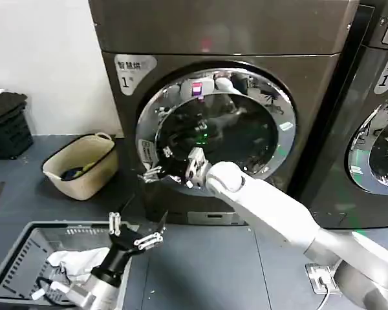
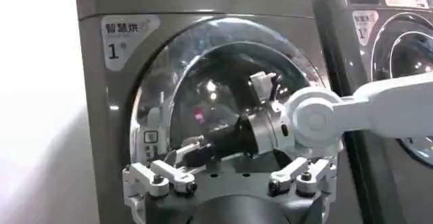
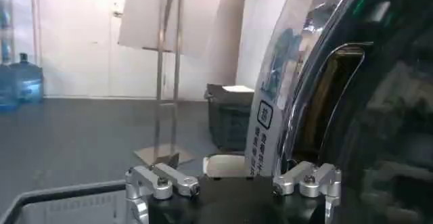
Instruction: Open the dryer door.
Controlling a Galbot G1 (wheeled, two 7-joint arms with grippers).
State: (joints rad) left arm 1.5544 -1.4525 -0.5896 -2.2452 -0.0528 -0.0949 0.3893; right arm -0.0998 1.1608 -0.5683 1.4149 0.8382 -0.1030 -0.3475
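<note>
Right hand (image 1: 156, 173) up against the left edge of the dryer door (image 1: 215, 126), fingers spread and empty, tips pointing toward the door's left rim where a recess, probably the handle pocket, opens between chrome ring and dark glass in the right wrist view. Hand nearly touching the ring there; actual contact hard to confirm. Door lying straight ahead of the robot, on the front of the dark grey-brown machine (image 1: 246, 26) marked with a silver "1" label (image 1: 130, 70), upright and facing the camera, seemingly still shut or at most barely cracked. Right arm stretched from lower right across the door's lower half, so clearly the nearer and working arm. Left hand (image 1: 134, 231) low and well apart from the door, jaws open and holding nothing, hovering over the far right corner of a grey plastic basket (image 1: 19, 258) with white cloth inside. Coming move likely turning on one thing: handle pocket lying just ahead of the right fingertips, at the left rim, with the hinge presumably on the opposite, right side, so a pull outward and rightward. Door itself large and round, wide mirror-bright chrome ring around dark tinted glass, dark inner rim, reflections of the room and a small green light on the glass. Beige laundry tub (image 1: 81, 165) on the floor to the left, second machine (image 1: 375, 129) at right.
</note>
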